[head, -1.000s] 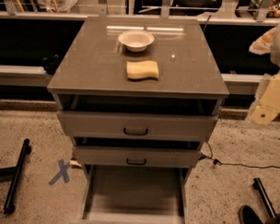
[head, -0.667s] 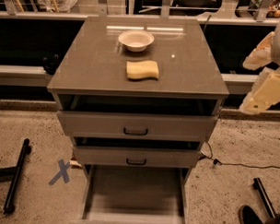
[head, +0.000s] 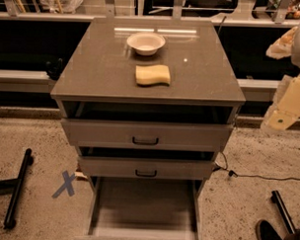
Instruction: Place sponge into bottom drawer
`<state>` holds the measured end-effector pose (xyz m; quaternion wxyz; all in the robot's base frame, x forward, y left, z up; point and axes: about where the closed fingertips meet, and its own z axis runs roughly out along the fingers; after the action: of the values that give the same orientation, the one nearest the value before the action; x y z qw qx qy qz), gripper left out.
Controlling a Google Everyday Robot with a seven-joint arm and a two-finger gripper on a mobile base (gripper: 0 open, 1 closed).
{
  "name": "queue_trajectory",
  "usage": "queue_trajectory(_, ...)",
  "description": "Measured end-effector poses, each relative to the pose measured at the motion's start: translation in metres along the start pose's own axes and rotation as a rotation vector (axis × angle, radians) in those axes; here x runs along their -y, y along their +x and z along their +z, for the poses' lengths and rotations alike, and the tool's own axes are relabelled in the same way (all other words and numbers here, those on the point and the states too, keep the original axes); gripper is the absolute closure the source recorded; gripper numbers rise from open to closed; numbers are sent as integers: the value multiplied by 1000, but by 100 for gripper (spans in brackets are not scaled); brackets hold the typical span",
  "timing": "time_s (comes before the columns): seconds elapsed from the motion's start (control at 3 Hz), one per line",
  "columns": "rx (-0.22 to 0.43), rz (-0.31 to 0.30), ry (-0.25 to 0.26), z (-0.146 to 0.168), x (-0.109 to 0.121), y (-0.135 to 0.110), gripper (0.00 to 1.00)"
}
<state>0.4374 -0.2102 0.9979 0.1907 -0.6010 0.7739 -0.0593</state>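
Scanning from the near edge, I read the bottom drawer (head: pixel 144 210) as pulled out toward the camera with its floor bare, the same as a second ago. A blue tape cross (head: pixel 65 184) marks the floor to its left. Above it, the middle drawer (head: pixel 146 168) and the top drawer (head: pixel 145 134) each stand slightly out, both as before. The gripper (head: pixel 279 118) hangs at the right edge of the view, off the cabinet's right side well above the height of its top and well apart from the sponge. It has shifted slightly since the earlier frames. It is spread wide open. On the cabinet top (head: pixel 92 75) the sponge (head: pixel 152 75) lies flat near the centre, in the same spot. The white bowl (head: pixel 146 43) stands just behind it, not touching it.
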Motion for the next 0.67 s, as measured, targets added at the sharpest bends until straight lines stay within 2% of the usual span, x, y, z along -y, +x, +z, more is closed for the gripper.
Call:
queue_trajectory(0.33, 2, -1, 6, -2, 0, -1, 0)
queue_trajectory(0.67, 7, -1, 9, -1, 2, -2, 0)
